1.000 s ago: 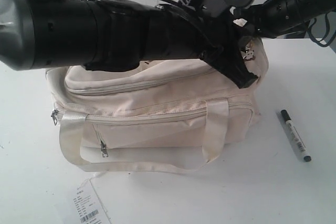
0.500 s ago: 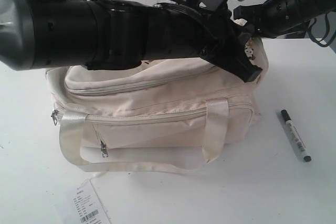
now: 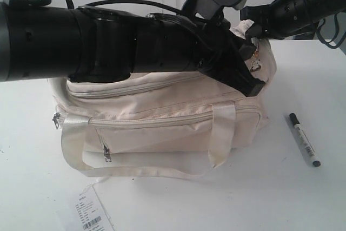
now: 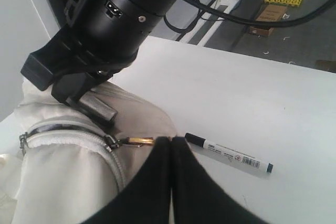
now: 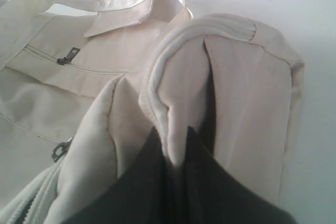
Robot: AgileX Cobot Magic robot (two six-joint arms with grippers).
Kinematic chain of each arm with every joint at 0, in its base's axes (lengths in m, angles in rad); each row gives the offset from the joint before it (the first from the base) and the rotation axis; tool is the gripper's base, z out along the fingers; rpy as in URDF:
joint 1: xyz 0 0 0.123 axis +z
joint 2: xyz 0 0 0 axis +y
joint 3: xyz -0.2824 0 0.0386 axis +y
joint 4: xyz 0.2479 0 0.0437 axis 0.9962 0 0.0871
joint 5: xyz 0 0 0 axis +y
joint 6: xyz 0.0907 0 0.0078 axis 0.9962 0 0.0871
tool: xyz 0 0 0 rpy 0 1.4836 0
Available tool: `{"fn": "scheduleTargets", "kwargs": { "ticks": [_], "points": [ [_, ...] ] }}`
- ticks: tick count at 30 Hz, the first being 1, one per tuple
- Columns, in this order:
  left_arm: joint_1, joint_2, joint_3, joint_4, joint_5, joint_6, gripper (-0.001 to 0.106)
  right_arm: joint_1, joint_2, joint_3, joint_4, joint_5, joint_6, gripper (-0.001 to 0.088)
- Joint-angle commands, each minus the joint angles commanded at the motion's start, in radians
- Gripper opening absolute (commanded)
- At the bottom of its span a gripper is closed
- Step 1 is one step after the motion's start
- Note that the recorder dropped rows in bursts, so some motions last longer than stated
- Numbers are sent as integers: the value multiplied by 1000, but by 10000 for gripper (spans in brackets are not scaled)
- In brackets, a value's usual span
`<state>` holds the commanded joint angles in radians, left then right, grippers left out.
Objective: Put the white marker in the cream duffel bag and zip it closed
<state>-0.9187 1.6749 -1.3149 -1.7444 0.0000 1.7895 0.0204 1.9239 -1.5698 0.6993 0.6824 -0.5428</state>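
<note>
Nearest the camera, a paper tag [image 3: 89, 213] lay on the white table [image 3: 270, 198] at about 7 o'clock from the cream duffel bag [image 3: 162, 125], with its barcode end towards the front edge. The bag sat in the middle, its front handle [image 3: 73, 152] drooping onto the tabletop and a grey zip pull [image 3: 107, 154] hanging on the front pocket. The white marker [image 3: 304, 139] lay flat on the table at roughly 3 o'clock from the bag and clear of it, its black cap pointing away from the camera. Over the bag's top stretched the left arm [image 3: 108, 47]. The left gripper [image 4: 171, 141] had its fingers pressed together, with the gold charm [image 4: 139, 140] right at their tip; whether it was pinched could not be told. Farthest back, at the bag's 1 o'clock corner, the right gripper [image 5: 174, 150] was clamped on a fold of the bag's piped edge.
</note>
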Motion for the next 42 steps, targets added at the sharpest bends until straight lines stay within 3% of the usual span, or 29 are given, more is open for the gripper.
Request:
{"fn": "scheduleTargets", "kwargs": {
  "ticks": [13,23,42],
  "points": [
    [-2,-22,6,0,0,-27,0,0,0,0,0,0,0,0],
    [-2,-57,81,0,31,-27,0,0,0,0,0,0,0,0],
    [-2,-58,83,0,30,-37,0,0,0,0,0,0,0,0]
  ]
}}
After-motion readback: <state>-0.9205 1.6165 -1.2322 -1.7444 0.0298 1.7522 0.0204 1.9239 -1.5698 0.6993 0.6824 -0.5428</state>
